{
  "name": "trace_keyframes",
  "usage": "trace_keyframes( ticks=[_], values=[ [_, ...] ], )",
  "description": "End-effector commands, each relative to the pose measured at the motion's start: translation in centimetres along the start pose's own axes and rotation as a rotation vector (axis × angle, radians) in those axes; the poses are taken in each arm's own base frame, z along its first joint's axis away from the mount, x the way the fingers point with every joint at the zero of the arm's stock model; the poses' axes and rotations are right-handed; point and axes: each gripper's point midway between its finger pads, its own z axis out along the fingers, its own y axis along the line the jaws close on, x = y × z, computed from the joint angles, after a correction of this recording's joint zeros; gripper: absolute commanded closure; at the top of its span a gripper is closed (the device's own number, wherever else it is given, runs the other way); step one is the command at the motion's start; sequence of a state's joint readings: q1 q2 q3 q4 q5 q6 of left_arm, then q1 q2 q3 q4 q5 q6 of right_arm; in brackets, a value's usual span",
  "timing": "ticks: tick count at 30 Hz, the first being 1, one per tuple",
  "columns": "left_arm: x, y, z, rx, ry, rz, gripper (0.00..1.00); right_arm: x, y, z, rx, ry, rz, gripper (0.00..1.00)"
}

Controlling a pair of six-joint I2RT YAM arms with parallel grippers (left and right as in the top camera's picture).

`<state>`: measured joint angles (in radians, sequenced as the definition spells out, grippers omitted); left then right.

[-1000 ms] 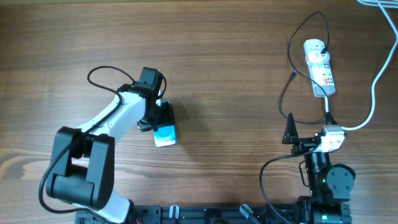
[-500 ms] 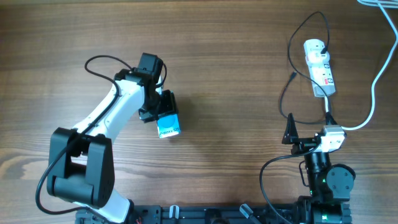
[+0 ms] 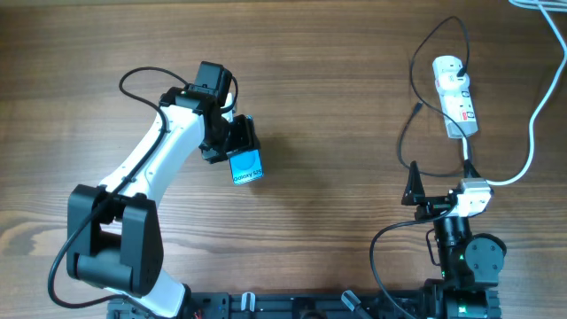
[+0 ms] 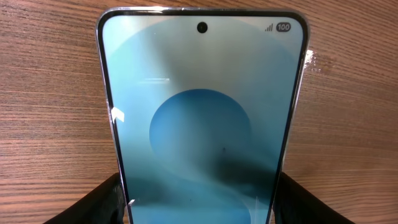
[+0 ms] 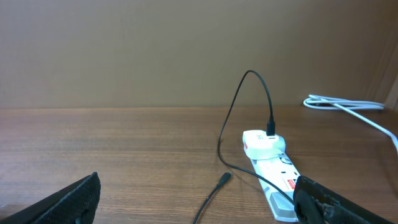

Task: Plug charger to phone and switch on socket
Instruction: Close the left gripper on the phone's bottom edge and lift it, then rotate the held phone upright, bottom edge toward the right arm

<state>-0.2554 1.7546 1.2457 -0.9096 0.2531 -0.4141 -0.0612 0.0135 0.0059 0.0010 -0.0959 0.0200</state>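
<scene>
Overhead, the left gripper (image 3: 236,144) pinches the flat cyan-screened smartphone (image 3: 246,167) by its long edges, brown wooden table (image 3: 337,106) open all round, while the right gripper (image 3: 415,188) gapes wide.

Wide bare table (image 3: 337,133) at centre, charger (image 3: 404,137) loops lying beside socket (image 3: 455,108)

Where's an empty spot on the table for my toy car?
The biggest bare patch is the middle of the table, between the phone and the black charger cable. The far corner beyond the left arm is bare too. It's crowded on the right, around the power strip, its white cord and that cable.
</scene>
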Motion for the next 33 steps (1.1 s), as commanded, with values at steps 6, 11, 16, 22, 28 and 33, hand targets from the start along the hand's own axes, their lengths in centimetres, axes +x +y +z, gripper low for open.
trace_keyframes(
  ticks=[6, 11, 16, 22, 28, 33],
  values=[
    [-0.5, -0.8, -0.4, 0.027, -0.007, -0.007, 0.45, -0.3, -0.1, -0.1, 0.008, -0.012, -0.019, 0.0],
    [-0.3, -0.9, -0.5, 0.032, 0.005, -0.039, 0.45, -0.2, -0.1, 0.0, 0.008, -0.011, -0.018, 0.0],
    [0.4, -1.7, -1.8, 0.053, 0.051, -0.047, 0.46, -0.2, -0.1, 0.0, 0.008, -0.008, -0.018, 0.01],
    [1.0, -4.0, -4.4, 0.137, 0.098, -0.048, 0.46, -0.2, -0.1, 0.0, 0.008, -0.008, -0.018, 0.0],
    [3.4, -5.0, -5.9, 0.195, 0.218, -0.085, 0.43, -0.2, -0.1, 0.0, 0.008, -0.008, -0.019, 0.0],
    [6.2, -5.5, -7.3, 0.269, 0.374, -0.168, 0.45, -0.2, -0.1, 0.0, 0.008, -0.008, -0.018, 0.0]
  ],
)
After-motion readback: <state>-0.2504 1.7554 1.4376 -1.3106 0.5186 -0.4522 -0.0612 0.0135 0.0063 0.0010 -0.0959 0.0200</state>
